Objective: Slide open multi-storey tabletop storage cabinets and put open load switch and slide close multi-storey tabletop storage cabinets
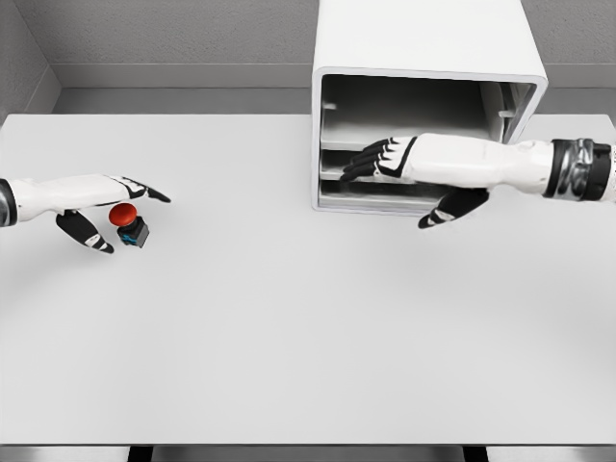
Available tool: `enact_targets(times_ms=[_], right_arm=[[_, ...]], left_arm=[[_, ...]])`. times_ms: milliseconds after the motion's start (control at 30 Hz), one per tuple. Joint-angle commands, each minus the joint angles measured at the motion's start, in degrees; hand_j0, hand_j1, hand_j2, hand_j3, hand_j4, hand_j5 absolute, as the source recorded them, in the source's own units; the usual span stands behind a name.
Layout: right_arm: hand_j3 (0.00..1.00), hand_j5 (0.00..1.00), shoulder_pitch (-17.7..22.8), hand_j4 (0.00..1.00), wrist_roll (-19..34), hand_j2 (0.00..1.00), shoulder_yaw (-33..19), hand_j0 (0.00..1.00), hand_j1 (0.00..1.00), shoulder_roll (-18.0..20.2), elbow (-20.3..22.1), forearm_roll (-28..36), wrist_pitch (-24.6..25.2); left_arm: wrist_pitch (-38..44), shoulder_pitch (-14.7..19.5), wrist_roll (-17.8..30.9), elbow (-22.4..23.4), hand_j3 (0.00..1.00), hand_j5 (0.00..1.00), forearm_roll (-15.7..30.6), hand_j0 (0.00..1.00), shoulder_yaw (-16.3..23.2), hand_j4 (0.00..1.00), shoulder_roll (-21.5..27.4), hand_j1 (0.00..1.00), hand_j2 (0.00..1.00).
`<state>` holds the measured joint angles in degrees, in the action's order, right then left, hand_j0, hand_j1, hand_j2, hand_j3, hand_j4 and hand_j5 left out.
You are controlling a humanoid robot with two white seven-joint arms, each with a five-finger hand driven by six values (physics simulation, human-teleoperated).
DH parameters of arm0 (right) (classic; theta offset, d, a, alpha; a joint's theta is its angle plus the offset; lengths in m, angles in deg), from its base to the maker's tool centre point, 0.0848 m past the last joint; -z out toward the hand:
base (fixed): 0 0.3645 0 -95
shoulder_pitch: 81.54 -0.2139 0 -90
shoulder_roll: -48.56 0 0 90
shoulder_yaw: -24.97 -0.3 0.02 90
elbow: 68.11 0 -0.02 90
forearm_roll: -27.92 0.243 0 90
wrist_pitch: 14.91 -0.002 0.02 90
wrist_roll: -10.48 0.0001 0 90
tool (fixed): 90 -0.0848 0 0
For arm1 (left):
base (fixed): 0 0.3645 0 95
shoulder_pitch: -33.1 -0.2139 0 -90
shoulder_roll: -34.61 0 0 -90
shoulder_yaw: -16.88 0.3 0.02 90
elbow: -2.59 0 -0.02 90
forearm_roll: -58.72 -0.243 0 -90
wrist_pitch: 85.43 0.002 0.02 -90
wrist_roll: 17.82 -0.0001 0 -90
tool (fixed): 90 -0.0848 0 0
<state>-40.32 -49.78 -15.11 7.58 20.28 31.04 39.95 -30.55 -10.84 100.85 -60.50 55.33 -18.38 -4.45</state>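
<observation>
A white storage cabinet (423,58) stands at the back of the table, its front showing stacked drawers. My right hand (380,161) reaches in from the right, its black-tipped fingers curled against the edge of a middle drawer (332,164); the thumb (450,208) hangs below, and I cannot tell whether the fingers grip the drawer. At the left lies the load switch (127,221), a small dark box with a red round button. My left hand (114,204) hovers just over it, fingers extended and thumb spread beneath, holding nothing.
The white table (308,327) spreads wide in front of both hands. Its front edge runs near the bottom of the view. A grey wall stands behind the cabinet.
</observation>
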Motion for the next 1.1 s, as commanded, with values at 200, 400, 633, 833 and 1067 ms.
enact_targets(times_ms=[200, 400, 633, 833, 1067], right_arm=[[1.0, 1.0, -1.49, 1.0, 1.28, 1.0, -0.26, 1.0, 1.0, -5.07, -10.43, -1.19, 0.14], [1.0, 1.0, -2.11, 1.0, 1.81, 1.0, -0.87, 1.0, 1.0, -7.18, -14.83, -3.3, 0.14], [1.0, 1.0, -2.9, 1.0, 1.81, 1.0, -0.87, 1.0, 1.0, -8.85, -18.25, -4.35, 0.14], [1.0, 1.0, -4.39, 1.0, 1.81, 1.0, -0.87, 1.0, 1.0, -10.78, -23.17, -5.49, 0.14], [1.0, 1.0, -4.22, 1.0, 1.81, 1.0, -0.78, 1.0, 1.0, -12.01, -23.7, -6.2, 0.14]], left_arm=[[0.12, 0.35, -0.02, 0.25, 0.78, 0.78, 0.39, 0.78, -0.16, 0.78, 0.13, 0.78, 0.78], [0.12, 0.35, 0.16, 0.16, 0.98, 0.98, 0.22, 0.98, 0.01, 0.98, 0.3, 0.98, 0.98], [0.12, 1.14, 0.25, -0.45, 1.0, 1.0, -2.33, 1.0, 0.01, 1.0, 0.3, 1.0, 1.0], [0.12, 1.85, 0.33, -2.21, 1.0, 1.0, -4.44, 1.0, 0.1, 1.0, 0.3, 1.0, 1.0], [0.12, 1.76, 0.25, -3.36, 0.86, 0.86, -4.44, 0.86, 0.1, 0.86, 0.48, 0.86, 0.86]])
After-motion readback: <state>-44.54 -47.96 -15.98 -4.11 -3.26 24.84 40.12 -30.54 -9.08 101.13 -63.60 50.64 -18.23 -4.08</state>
